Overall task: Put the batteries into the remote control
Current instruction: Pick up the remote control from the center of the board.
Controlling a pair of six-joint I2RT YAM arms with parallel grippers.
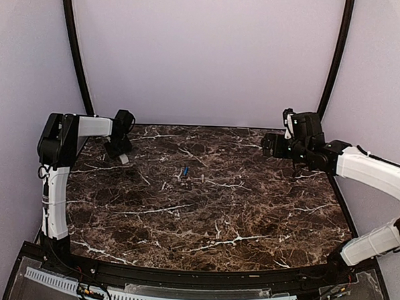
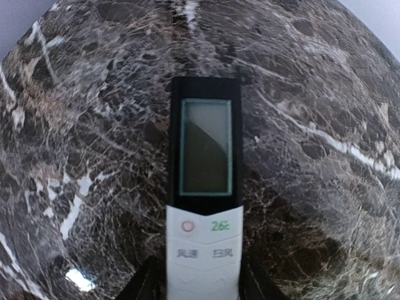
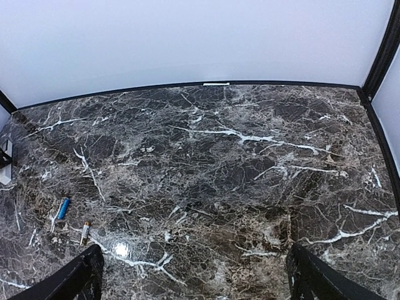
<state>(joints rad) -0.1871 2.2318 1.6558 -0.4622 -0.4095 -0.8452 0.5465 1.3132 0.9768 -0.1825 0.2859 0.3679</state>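
The remote control (image 2: 204,244), white with a dark display window, lies lengthwise between my left gripper's (image 2: 201,278) dark fingers (image 2: 145,282), which press against both its long sides. From above, only its white end (image 1: 123,158) shows under the left gripper (image 1: 119,145) at the table's far left. I cannot tell whether it is off the marble. One blue battery (image 1: 184,171) lies mid-table with a paler one (image 1: 202,179) beside it; both batteries (image 3: 62,207) (image 3: 85,232) show at the right wrist view's lower left. My right gripper (image 3: 197,281) hovers open at the far right (image 1: 273,145), holding nothing.
Dark marble tabletop (image 1: 217,210) with white veins, enclosed by pale walls and two curved black poles (image 1: 75,48). A black rim runs along the table's far edge (image 3: 206,83).
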